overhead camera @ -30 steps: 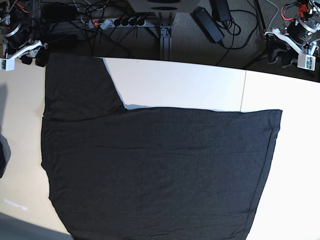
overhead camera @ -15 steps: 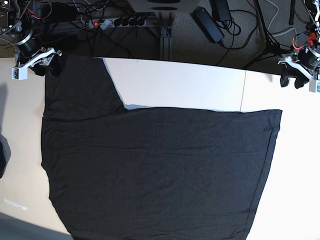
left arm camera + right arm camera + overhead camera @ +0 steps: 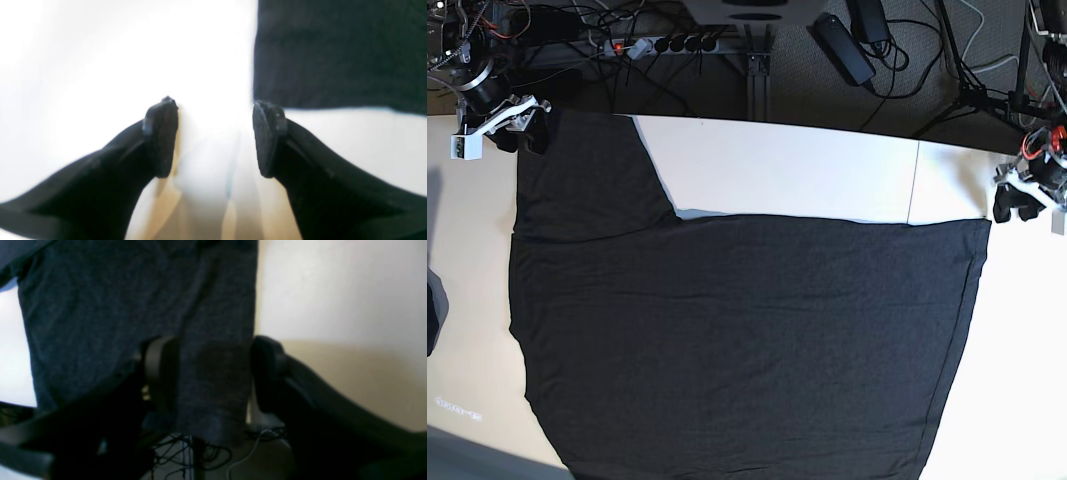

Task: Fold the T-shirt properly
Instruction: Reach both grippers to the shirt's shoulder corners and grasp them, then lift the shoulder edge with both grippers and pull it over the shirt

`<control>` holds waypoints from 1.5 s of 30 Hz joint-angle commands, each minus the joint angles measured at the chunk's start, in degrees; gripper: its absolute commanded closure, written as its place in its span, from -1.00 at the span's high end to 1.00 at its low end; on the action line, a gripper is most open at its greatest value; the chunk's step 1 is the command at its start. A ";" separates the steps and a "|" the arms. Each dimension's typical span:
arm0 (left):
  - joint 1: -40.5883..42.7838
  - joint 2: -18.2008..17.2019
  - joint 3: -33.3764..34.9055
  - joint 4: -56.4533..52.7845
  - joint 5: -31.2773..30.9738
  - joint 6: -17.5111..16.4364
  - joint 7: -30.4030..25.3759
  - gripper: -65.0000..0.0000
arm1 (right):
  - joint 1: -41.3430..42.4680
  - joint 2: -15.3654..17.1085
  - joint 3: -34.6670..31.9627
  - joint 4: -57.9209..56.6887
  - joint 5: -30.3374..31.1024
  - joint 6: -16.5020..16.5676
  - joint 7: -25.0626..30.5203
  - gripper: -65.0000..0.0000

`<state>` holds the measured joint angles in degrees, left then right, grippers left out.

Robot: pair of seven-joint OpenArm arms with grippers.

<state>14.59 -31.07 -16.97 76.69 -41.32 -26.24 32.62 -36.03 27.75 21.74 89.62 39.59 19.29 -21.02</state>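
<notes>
While both claws stand apart, plain charcoal T-shirt (image 3: 747, 340) spread flat, one sleeve out, few wrinkles.

No legible text, label or sign on anything in view.

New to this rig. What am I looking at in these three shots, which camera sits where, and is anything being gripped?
It is a two-armed robot at a white table. The base view looks down from above; the other two come from cameras mounted on each wrist, looking out between the fingers.

A large dark T-shirt lies spread flat, one sleeve pointing to the far edge.

The right gripper sits at the top left of the overhead view, over that sleeve's end. Its jaws are apart, with cloth showing between them, but not pinched.

The left gripper is at the right, beside the shirt's corner. It is open over bare table and holds nothing.
</notes>
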 commanded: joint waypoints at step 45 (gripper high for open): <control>-4.26 4.57 8.07 -1.70 0.24 -7.56 -2.84 -1.00 | -0.50 0.61 0.00 0.50 -0.59 1.51 2.14 -0.76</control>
<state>10.31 -25.96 -8.95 74.76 -42.06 -32.49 27.86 -36.21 27.68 21.47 89.62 38.98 19.27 -18.94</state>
